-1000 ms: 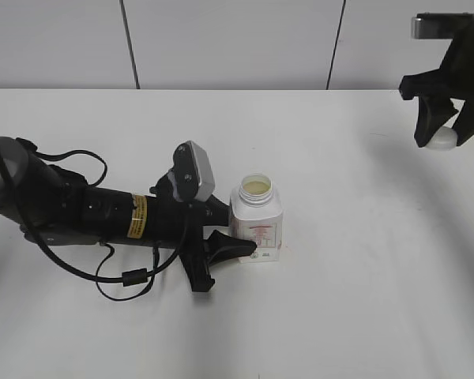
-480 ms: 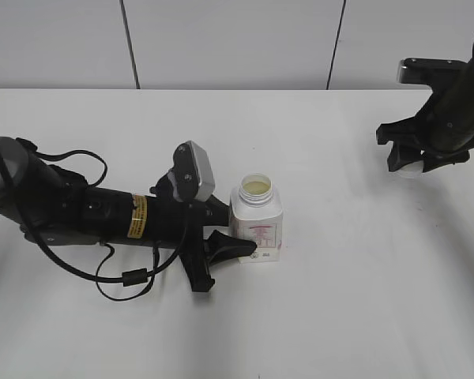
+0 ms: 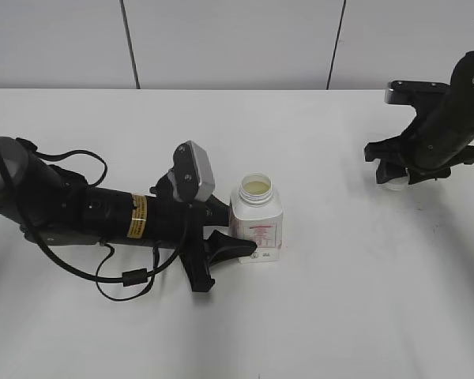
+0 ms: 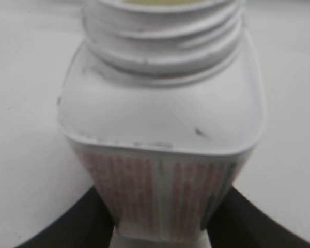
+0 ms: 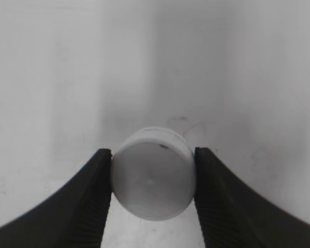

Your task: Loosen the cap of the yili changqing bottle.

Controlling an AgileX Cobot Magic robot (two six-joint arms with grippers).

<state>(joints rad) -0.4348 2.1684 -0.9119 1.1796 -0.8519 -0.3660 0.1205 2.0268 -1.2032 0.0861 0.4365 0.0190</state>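
The white worktop [image 3: 316, 316] is wide. Its far edge runs along the grey wall at 12 o'clock. There is lots of bare room near the front and in the middle right.

On the left, the left arm lies low across the worktop, with black cables looping beside it. Its left tool [image 3: 221, 229] reaches to 3 o'clock and is clamped on the lower part of the bottle [image 3: 257, 225]. In the left wrist view the two dark fingers [image 4: 72, 227] press on both sides of the bottle [image 4: 160, 134], down by the pink print. The bottle stands upright near the middle of the worktop. Its top is open, and the ribbed neck shows with no cap on it.

Far to the right, at about 2 o'clock from the bottle and well apart from it, the right tool [image 3: 395, 170] hangs low over the worktop. It grips the small round white cap [image 3: 393, 183]. In the right wrist view the cap [image 5: 154, 173] sits tight between the two dark fingers [image 5: 90, 201], which touch it at 9 and 3 o'clock.
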